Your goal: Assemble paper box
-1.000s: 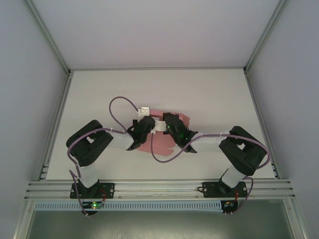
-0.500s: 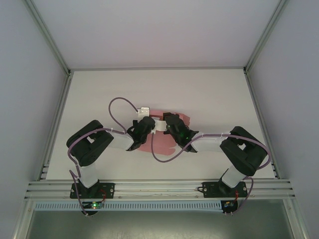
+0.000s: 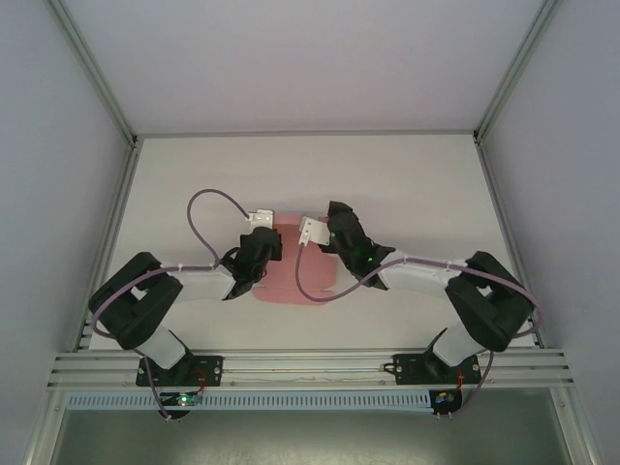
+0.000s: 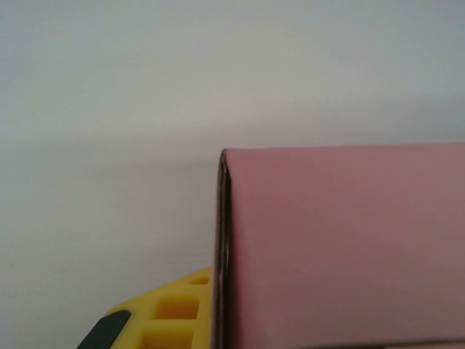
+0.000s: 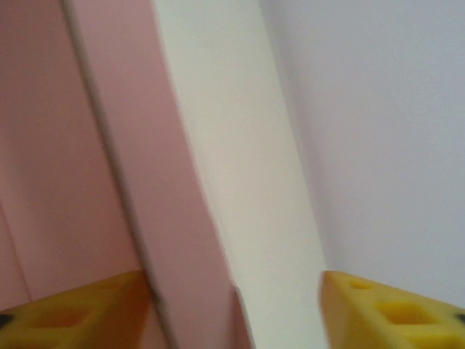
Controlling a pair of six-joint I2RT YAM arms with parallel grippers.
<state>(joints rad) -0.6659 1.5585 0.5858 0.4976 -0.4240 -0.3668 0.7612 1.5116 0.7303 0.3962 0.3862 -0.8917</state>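
While jaws of the left gripper (image 3: pixel 263 232) pinch the paper box (image 3: pixel 295 276), the right gripper (image 5: pixel 236 305) gapes — jaws wide.

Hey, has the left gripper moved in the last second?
Yes. In the top view the left gripper has shifted left, toward the table's left edge, and the paper box went with it.

The paper box (image 3: pixel 294 279) is plain salmon pink, the table (image 3: pixel 407 184) white, the cables (image 3: pixel 190 228) purple.

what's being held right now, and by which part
The left pincer grips the paper box by its left edge; the right pincer is open and empty.
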